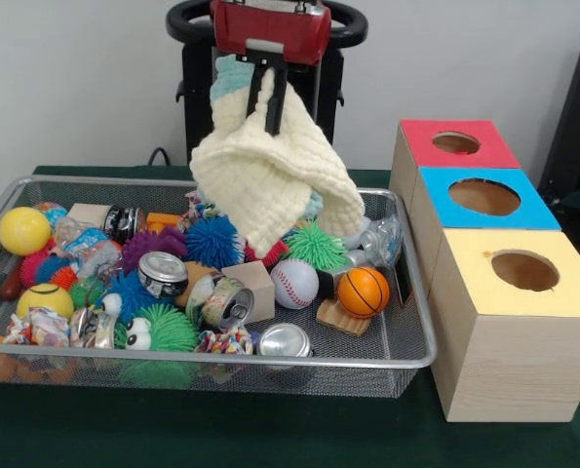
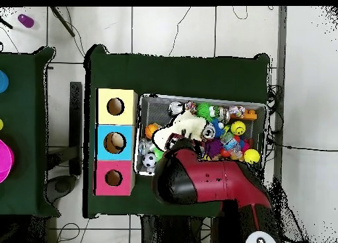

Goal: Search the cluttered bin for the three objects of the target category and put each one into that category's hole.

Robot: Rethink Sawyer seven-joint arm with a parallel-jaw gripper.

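Facing the robot, you are seeing the bin (image 1: 406,362) lying left of the wooden box (image 1: 509,366); the box's three holes are running front to back, the hole (image 1: 455,142) farthest from you; the gripper (image 1: 267,100) is hanging above the bin's rear middle, holding the cloth (image 1: 270,180) over the toys.

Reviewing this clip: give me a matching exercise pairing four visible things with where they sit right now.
Things:
1. cream knitted cloth
2. mini basketball
3. yellow ball
4. red-surround hole

Places:
A. bin's left end in the front view
B. hanging from the claw
C. box section nearest the robot
D. in the bin, beside the baseball

Pairs: 1-B, 2-D, 3-A, 4-C
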